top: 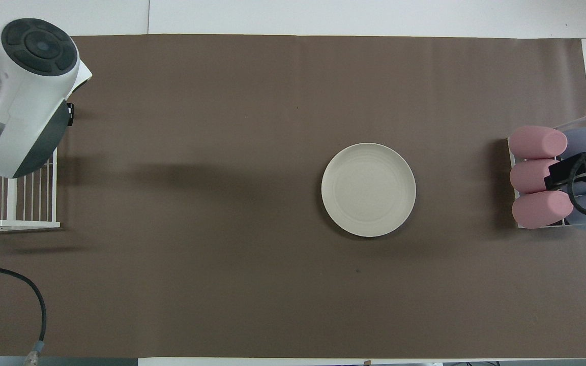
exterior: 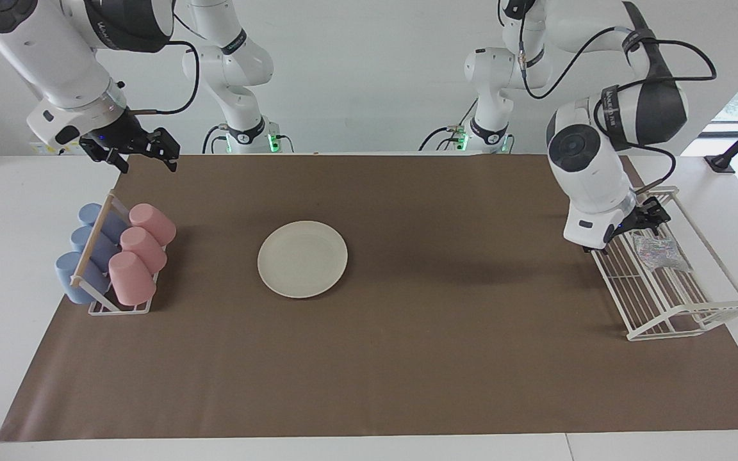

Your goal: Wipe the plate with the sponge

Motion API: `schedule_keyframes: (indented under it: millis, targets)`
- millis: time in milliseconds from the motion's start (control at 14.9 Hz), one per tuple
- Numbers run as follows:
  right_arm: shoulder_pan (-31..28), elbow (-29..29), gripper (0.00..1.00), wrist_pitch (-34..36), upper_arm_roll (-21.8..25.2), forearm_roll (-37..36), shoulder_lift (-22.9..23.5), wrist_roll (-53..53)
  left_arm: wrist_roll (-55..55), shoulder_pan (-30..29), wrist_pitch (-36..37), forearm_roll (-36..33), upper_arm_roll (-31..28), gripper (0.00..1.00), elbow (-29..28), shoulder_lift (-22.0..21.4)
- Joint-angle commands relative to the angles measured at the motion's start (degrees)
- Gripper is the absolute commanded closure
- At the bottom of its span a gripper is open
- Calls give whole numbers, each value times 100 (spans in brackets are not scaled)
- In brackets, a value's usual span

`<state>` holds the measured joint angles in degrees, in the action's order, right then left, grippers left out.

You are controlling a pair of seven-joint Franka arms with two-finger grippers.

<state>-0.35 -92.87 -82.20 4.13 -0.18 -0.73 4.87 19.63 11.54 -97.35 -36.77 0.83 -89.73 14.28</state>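
The cream-white plate [exterior: 302, 258] lies flat on the brown mat near the table's middle, and also shows in the overhead view [top: 369, 189]. The silvery-grey sponge [exterior: 661, 252] lies in the white wire rack [exterior: 683, 323] at the left arm's end of the table. My left gripper [exterior: 647, 218] hangs low over the rack, just beside the sponge and not holding it. In the overhead view the left arm hides the sponge. My right gripper [exterior: 145, 153] is open and empty, raised above the cup rack; it also shows in the overhead view [top: 555, 175].
A small white rack [exterior: 119, 308] with pink cups [exterior: 141, 250] and blue cups [exterior: 87, 251] turned upside down stands at the right arm's end. In the overhead view the wire rack [top: 18, 222] is partly under the left arm.
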Motion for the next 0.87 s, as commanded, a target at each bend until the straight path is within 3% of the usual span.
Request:
schedule_keyframes:
  millis: [0, 269, 807]
  targets:
    - [-26, -82, 0, -50, -17, 79, -86, -65, -100, -239, 58, 905, 14, 0, 209, -188]
    - [-26, -82, 0, -41, -17, 79, -86, -65, -109, -591, 128, 2348, 22, 0, 219, -759]
    - [-26, -91, 0, -50, -17, 79, -86, -65, -494, -680, 1121, 3684, -21, 0, 298, -1137]
